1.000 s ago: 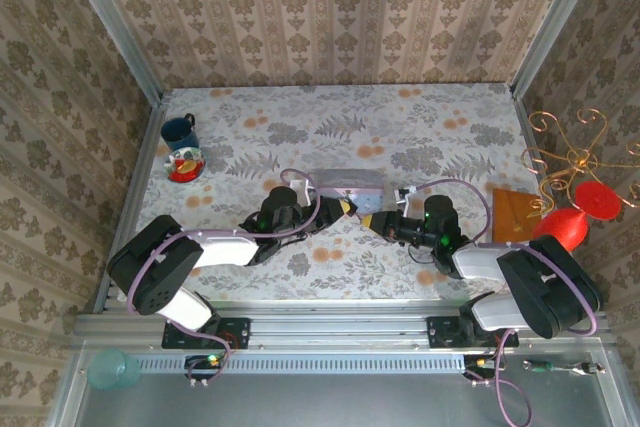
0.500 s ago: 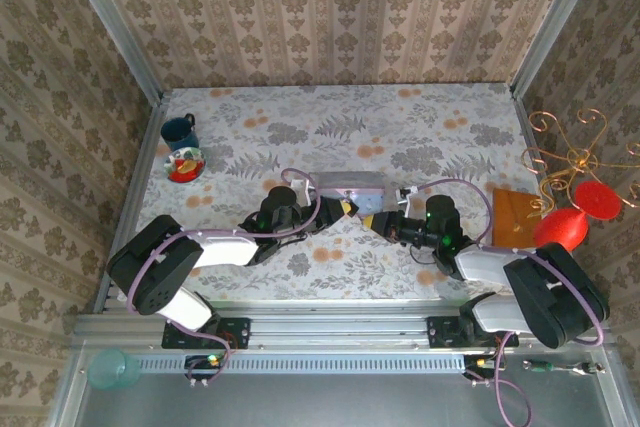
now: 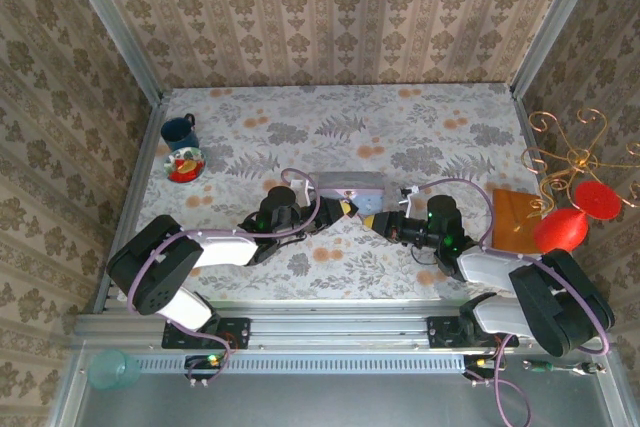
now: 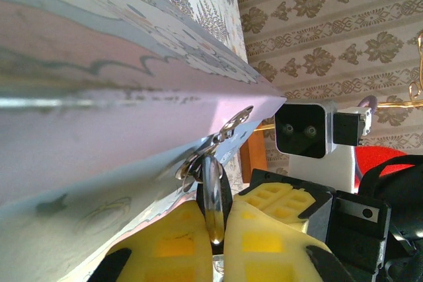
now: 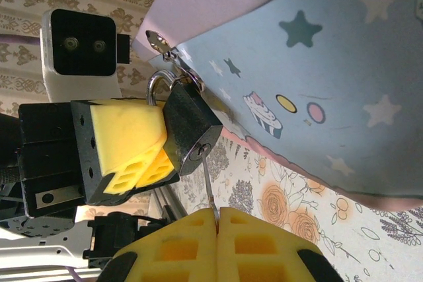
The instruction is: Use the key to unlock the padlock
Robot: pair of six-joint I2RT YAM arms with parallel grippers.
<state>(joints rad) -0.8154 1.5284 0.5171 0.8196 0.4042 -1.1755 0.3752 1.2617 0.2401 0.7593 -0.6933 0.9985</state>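
Note:
The padlock (image 5: pixel 190 127) is small, black and blocky, and its silver shackle (image 4: pixel 213 193) is hooked through the hasp of the pale blue cartoon tin (image 5: pixel 304 57). My left gripper (image 4: pixel 217 208) is shut on the padlock's shackle, one yellow pad on each side. My right gripper (image 5: pixel 217 212) is shut on the key (image 5: pixel 207 179). The key's thin shaft runs up from the pads into the keyhole on the padlock's bottom face. In the top view both grippers meet just in front of the tin (image 3: pixel 350 185), the left gripper (image 3: pixel 345 209) facing the right gripper (image 3: pixel 376 222).
A blue mug (image 3: pixel 180 131) and a small bowl (image 3: pixel 184 164) stand at the far left. At the right edge are an orange board (image 3: pixel 514 215), a red object (image 3: pixel 572 215) and a gold wire stand (image 3: pixel 570 147). A teal cup (image 3: pixel 113 369) sits below the rail.
The right arm's elbow has swung slightly rightward and its wrist has edged a little. Both grippers stay at the padlock, still shut.

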